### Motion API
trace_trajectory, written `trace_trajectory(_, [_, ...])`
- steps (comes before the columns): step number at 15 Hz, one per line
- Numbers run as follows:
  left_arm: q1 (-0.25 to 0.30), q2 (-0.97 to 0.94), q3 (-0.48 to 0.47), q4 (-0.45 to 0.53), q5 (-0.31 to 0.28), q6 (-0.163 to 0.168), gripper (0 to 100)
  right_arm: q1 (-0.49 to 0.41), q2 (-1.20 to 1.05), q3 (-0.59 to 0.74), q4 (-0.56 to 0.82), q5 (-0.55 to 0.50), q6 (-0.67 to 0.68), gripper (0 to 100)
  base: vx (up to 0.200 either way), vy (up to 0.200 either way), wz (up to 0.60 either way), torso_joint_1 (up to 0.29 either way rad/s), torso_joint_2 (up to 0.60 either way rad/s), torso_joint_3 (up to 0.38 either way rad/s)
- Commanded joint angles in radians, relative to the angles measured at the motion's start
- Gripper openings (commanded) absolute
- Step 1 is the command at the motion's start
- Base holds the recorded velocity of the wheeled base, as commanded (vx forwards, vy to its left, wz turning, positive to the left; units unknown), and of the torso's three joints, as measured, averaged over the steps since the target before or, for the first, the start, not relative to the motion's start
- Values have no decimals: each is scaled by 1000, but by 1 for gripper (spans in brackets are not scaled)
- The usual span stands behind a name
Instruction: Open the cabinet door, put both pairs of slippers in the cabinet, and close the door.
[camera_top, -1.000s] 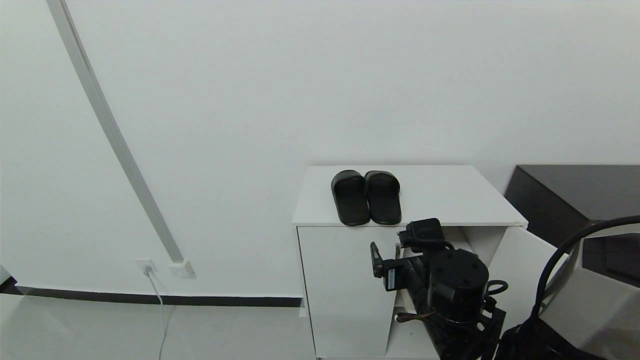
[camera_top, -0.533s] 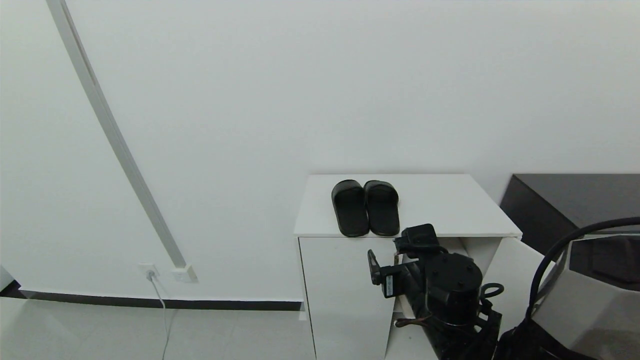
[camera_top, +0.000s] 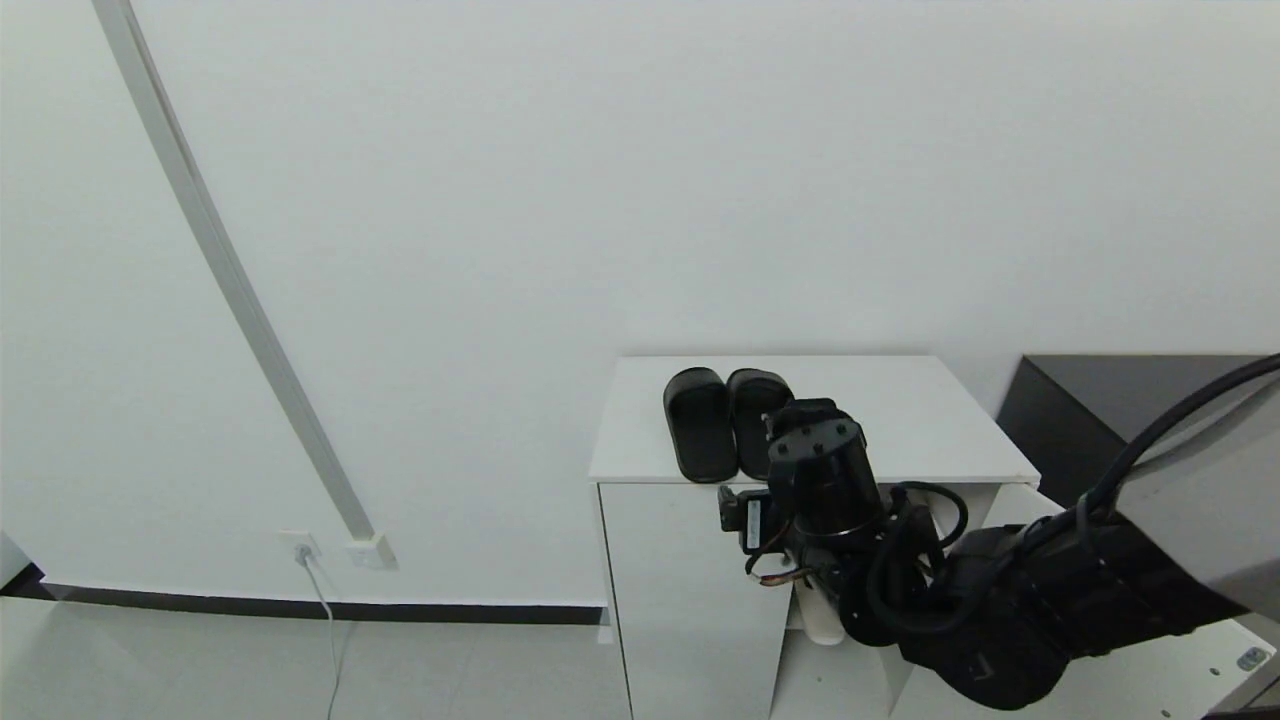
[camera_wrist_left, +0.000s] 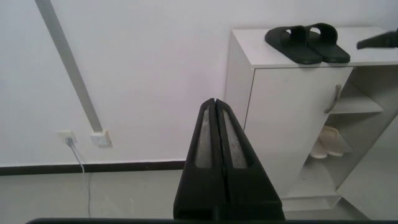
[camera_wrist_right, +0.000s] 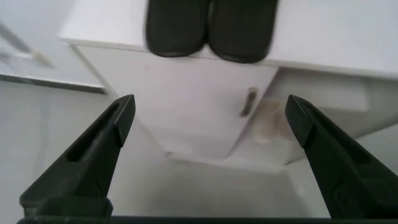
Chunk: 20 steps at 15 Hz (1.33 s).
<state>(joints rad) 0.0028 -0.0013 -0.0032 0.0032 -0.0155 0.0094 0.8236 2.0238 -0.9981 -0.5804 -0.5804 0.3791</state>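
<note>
A pair of black slippers (camera_top: 728, 422) lies side by side at the front left of the white cabinet's top (camera_top: 900, 420). My right gripper (camera_wrist_right: 209, 104) is open and hovers in front of and slightly above the cabinet's front edge, just short of the black slippers (camera_wrist_right: 208, 25). The left door (camera_top: 690, 590) is shut, its handle (camera_wrist_right: 249, 101) at its inner edge. The right door (camera_top: 1150, 670) stands swung open. A pale pair of slippers (camera_wrist_left: 329, 143) rests on a lower shelf inside. My left gripper (camera_wrist_left: 214, 143) is shut and empty, well back from the cabinet.
A dark low unit (camera_top: 1130, 400) stands right of the cabinet. A wall socket with a hanging cable (camera_top: 300, 548) and a slanting wall conduit (camera_top: 230, 280) are to the left. Bare floor (camera_top: 300, 660) lies in front.
My right arm has moved a little at about the level of the cabinet top, close to the black slippers. The head camera has shifted a little.
</note>
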Motion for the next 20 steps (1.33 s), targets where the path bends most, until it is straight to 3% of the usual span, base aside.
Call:
trace_trajectory(1, [0, 1, 0, 0, 0, 0, 0, 9, -48, -62, 42, 31, 41, 100, 0, 0, 0, 0, 0, 0])
trace_trajectory(13, [0, 1, 0, 0, 0, 1, 0, -4, 118, -54, -47, 19, 44, 100, 200, 0, 0, 5, -2, 2])
trace_trajectory(17, [0, 1, 0, 0, 0, 0, 0, -40, 211, -62, -208, -13, -51, 100, 0, 0, 0, 0, 0, 0])
trace_trajectory(20, [0, 1, 0, 0, 0, 1, 0, -55, 251, -82, -243, -13, -82, 100, 0, 0, 0, 0, 0, 0])
